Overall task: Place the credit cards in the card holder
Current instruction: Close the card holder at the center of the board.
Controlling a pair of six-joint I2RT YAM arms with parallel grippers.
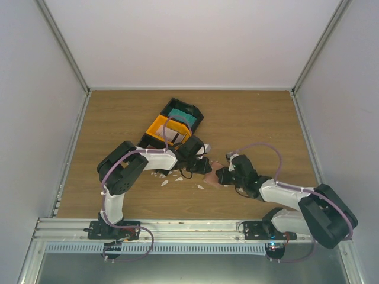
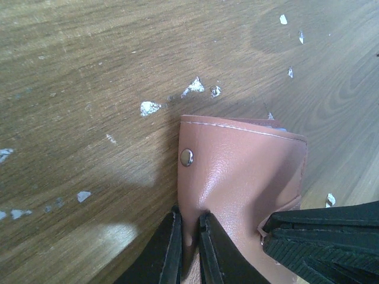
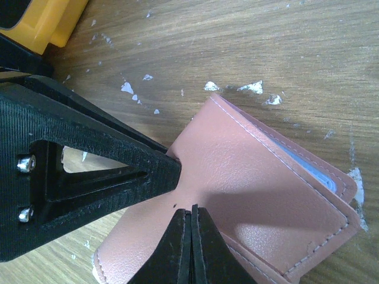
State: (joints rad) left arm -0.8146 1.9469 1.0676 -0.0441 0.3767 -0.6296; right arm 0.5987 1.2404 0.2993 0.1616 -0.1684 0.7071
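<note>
The salmon card holder (image 2: 237, 171) lies folded on the wood, a metal snap (image 2: 186, 157) near its corner. In the top view it is a pink patch (image 1: 212, 177) between both grippers. My left gripper (image 2: 189, 236) is shut on its near edge and puckers the leather. My right gripper (image 3: 190, 231) is shut, its tips pinching the card holder (image 3: 254, 177) from the other side. A light-blue strip (image 3: 308, 167) shows in the holder's open edge. Flat teal (image 1: 180, 116) and white (image 1: 174, 136) pieces lie in the tray; I cannot tell whether they are credit cards.
The black-and-orange tray (image 1: 160, 125) stands just behind the left gripper (image 1: 201, 163); its orange corner (image 3: 50, 23) shows in the right wrist view. Small white paper scraps (image 2: 150, 107) litter the wood. The right gripper (image 1: 221, 175) and the left gripper's finger (image 3: 89, 160) nearly touch.
</note>
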